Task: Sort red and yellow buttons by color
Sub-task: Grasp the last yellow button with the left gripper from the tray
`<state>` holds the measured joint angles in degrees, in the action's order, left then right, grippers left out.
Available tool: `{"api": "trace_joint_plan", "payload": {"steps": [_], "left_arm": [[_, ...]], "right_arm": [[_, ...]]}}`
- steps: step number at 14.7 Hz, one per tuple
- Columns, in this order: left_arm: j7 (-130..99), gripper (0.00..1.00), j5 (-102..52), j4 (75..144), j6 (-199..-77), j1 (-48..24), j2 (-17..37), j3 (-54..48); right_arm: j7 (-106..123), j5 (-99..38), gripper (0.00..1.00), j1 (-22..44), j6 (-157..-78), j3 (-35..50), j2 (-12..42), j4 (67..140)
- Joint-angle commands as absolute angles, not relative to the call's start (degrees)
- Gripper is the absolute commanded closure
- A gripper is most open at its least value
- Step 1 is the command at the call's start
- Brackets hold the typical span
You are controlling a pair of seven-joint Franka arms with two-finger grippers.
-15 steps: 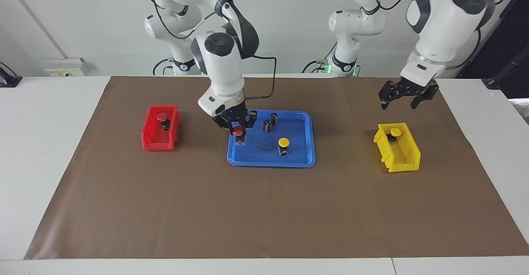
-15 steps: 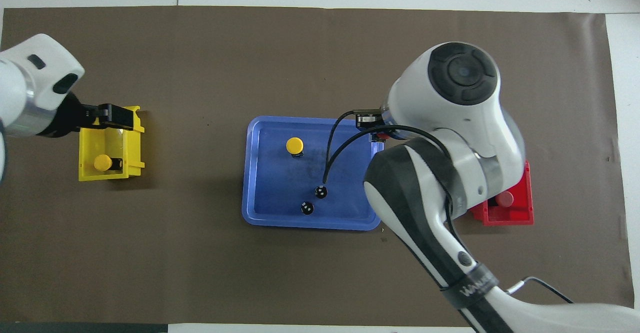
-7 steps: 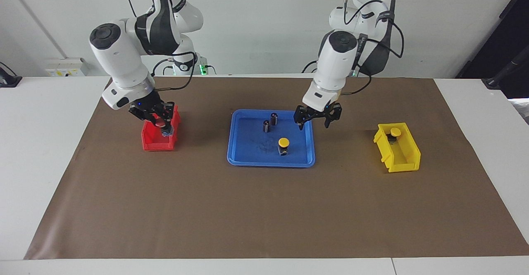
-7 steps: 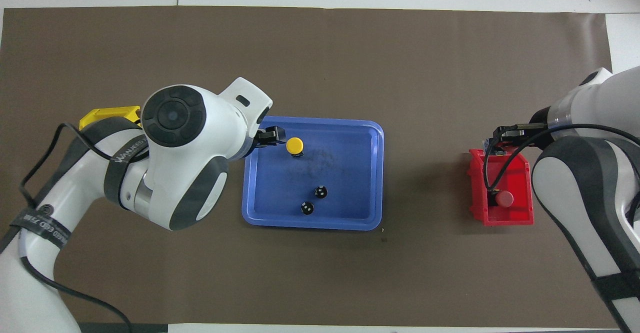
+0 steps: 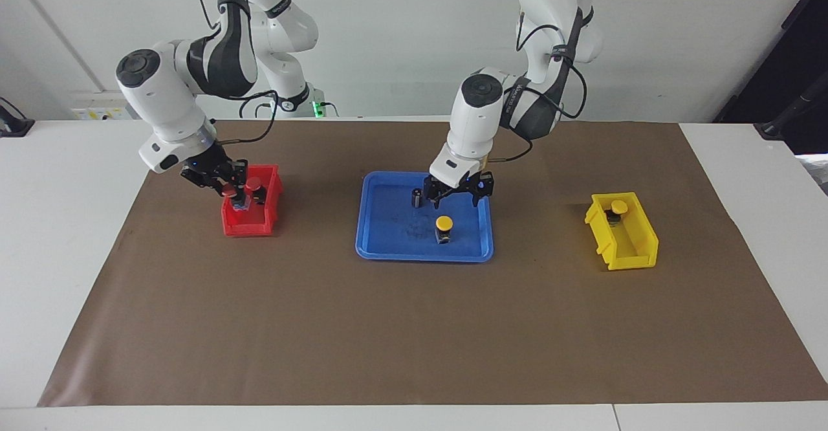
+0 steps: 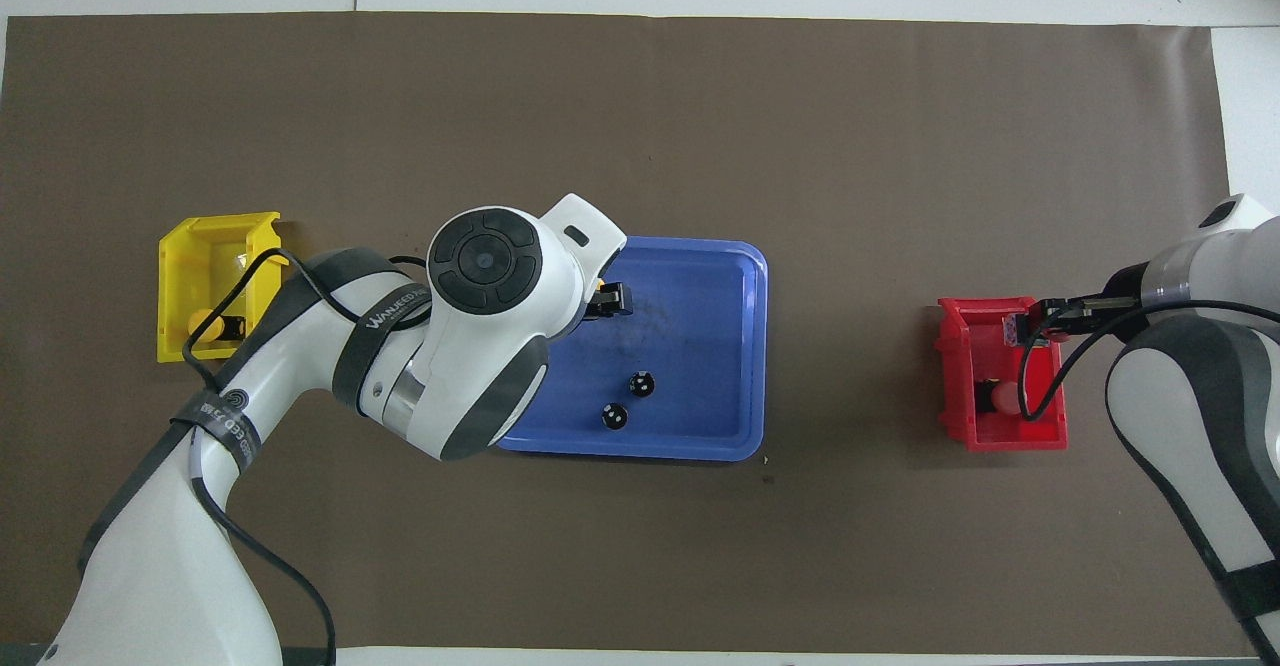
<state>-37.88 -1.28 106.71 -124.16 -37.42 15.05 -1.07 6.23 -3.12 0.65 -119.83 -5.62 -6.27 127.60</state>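
right gripper [image 5: 228, 188]: over the red bin [image 5: 251, 221], clenched on a red button [image 5: 229, 192] by its cap; button hangs above the bin, base well clear of the bin floor.
second red button [image 5: 253, 183]: already in the red bin, just beside the held one, on the side toward the tray.
red bin: toward the right arm's end of the table, at 9 o'clock of the tray in the facing view.
left gripper [image 5: 458, 189]: over the blue tray [image 5: 388, 250], fingers spread apart, holding nothing; hangs just above the yellow button [image 5: 444, 224], apart from it.
yellow button: upright on its dark base in the tray, roughly mid-tray, at 4 o'clock of the nearer dark cylinder [image 5: 417, 197] in the facing view (mostly hidden under the left arm in the overhead view).
second yellow button [image 5: 619, 208]: in the yellow bin [image 5: 631, 250], at the bin's end nearer the robots.
yellow bin: toward the left arm's end, at 3 o'clock of the tray in the facing view.
dark cylinders [image 6: 641, 383]: two, upright in the tray, close together, nearer the robots than the yellow button.
brown mat [image 5: 414, 340]: under tray and both bins.
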Motion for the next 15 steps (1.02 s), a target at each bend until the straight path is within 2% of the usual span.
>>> {"api": "trace_joint_plan", "payload": {"steps": [1,6,8,9,10,11,15], "left_arm": [[-39.5,0.00,-1.5,102.1,-124.8,-39.3,19.9,0.1],[-39.6,0.02,-1.7,100.3,-124.9,-39.3,21.9,0.1],[-41.1,0.21,-1.6,100.3,-125.0,-39.3,21.9,0.1],[-41.5,0.43,-1.7,100.3,-124.9,-39.3,21.9,0.1],[-42.2,0.83,-1.8,100.3,-124.9,-39.2,21.9,0.1],[-42.2,0.99,-1.6,100.4,-125.3,-39.0,22.0,-0.1],[-42.8,0.99,-1.9,97.1,-120.6,-39.2,21.8,0.1]], "right_arm": [[8.2,-3.1,0.77,-0.2,-122.1,-4.7,-8.2,131.9],[8.5,-3.1,0.77,-0.1,-124.2,-4.7,-8.2,134.2],[8.5,-3.1,0.77,-0.2,-124.4,-4.7,-8.1,134.6],[8.4,-3.1,0.77,-0.2,-125.1,-4.7,-8.0,134.6],[8.4,-3.1,0.77,0.0,-125.9,-4.7,-7.8,134.9],[8.3,-3.1,0.77,0.2,-126.6,-4.7,-7.3,135.0],[8.3,-3.1,0.77,0.4,-128.8,-4.7,-7.0,136.3]]}}
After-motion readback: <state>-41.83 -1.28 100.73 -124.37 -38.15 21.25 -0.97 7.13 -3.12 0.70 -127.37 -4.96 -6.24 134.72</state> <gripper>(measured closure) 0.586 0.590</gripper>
